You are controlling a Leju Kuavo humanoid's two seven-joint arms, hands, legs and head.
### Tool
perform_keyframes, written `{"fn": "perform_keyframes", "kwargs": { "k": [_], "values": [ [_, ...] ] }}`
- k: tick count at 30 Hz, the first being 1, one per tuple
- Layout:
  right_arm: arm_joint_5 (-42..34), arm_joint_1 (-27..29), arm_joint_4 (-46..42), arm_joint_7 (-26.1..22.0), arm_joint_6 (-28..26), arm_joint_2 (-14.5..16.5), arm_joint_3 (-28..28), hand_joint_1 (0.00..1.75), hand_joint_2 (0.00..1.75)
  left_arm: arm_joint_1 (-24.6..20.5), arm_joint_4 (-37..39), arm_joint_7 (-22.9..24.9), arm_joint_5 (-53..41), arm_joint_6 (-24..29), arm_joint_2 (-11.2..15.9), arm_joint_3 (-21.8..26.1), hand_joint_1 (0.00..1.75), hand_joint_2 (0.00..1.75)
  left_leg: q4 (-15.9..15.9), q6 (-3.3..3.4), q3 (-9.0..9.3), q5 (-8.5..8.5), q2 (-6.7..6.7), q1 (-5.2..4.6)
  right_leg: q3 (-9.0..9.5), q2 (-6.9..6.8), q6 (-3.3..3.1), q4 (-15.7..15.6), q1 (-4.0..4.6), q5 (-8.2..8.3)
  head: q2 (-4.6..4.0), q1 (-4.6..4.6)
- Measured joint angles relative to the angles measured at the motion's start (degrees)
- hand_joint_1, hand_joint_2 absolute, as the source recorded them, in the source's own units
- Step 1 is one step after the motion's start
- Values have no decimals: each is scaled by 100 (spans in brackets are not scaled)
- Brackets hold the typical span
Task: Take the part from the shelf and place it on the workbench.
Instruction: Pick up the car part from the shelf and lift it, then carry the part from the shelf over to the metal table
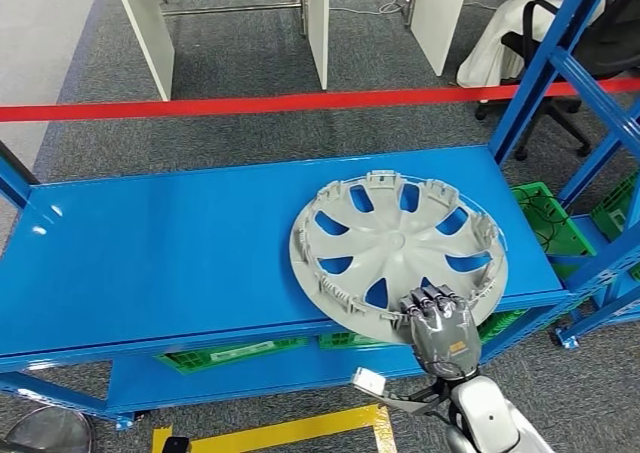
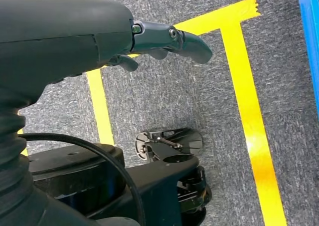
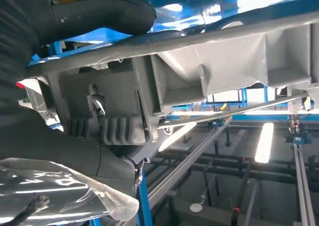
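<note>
- Head view: the grey wheel cover lies inner side up on the blue shelf, toward its right end, with its near rim hanging just past the front edge. The right hand is up at that near rim, dark fingers curled over the edge of the cover. Green crates sit on the lower level, and a red barrier tape runs behind.
- Left wrist view: the left hand hangs over grey carpet marked with yellow floor tape, fingers stretched out and holding nothing.
- Right wrist view: seen from underneath, the ribbed edge of the cover fills the frame, and the dark thumb presses against it, so the hand looks clamped on the rim.
- Progress, as I judge it: the grasp is on, but the part is still on the shelf. Lifting it off, carrying it and setting it on the workbench all remain.
</note>
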Motion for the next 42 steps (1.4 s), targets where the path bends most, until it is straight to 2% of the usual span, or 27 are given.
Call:
{"fn": "perform_keyframes", "kwargs": {
  "k": [3,5,7,10,13,20,32,37,42],
  "values": [
    [-4,24,-133,-114,0,-115,-82,175,175,-3,0,-233,-30,160,-4,2,0,175,3,0,-3,0,0,-2,-4,-1,0,0,-2,0,0,-1],
    [-48,-6,-265,-490,-1,-128,-152,175,175,-82,0,-485,196,408,-25,82,0,175,3,1,-11,4,-1,-1,-9,-2,0,2,-1,3,0,1],
    [-66,-287,-293,-897,-1,-95,-84,175,175,-394,0,-534,628,840,-63,290,0,175,3,-3,-34,22,1,1,-30,7,1,6,1,22,0,3],
    [-5,-1088,-69,-731,0,-24,400,175,175,-1166,-1,-189,911,1314,-92,534,0,175,3,-2,-66,69,-5,1,-64,-5,2,9,1,56,0,-2],
    [8,-1652,43,-469,0,-5,848,175,175,-1568,-1,-174,1017,1340,-102,632,0,175,3,-6,-67,90,-20,2,-59,-28,-3,11,2,64,0,-2],
    [8,-2114,94,-343,0,-65,1270,175,175,-1623,0,-428,1172,1216,-99,745,0,175,4,-7,-79,91,-36,1,-68,-38,-6,14,0,64,0,0],
    [-6,-2200,94,-406,0,-85,1504,175,175,-1625,0,-532,1267,1122,-89,767,0,175,5,-5,-90,90,-35,0,-81,-38,-5,12,-1,63,0,-1],
    [-234,-2180,93,-729,0,-24,1536,175,175,-1622,0,-305,1307,1129,-82,767,0,175,5,-5,-91,90,-35,1,-83,-38,-5,12,0,63,0,-2],
    [-515,-1961,93,-1268,0,209,1331,175,175,-1530,0,-191,1367,1141,-89,767,0,175,5,-5,-96,89,-36,1,-87,-38,-5,12,0,63,0,-1]
  ]
}}
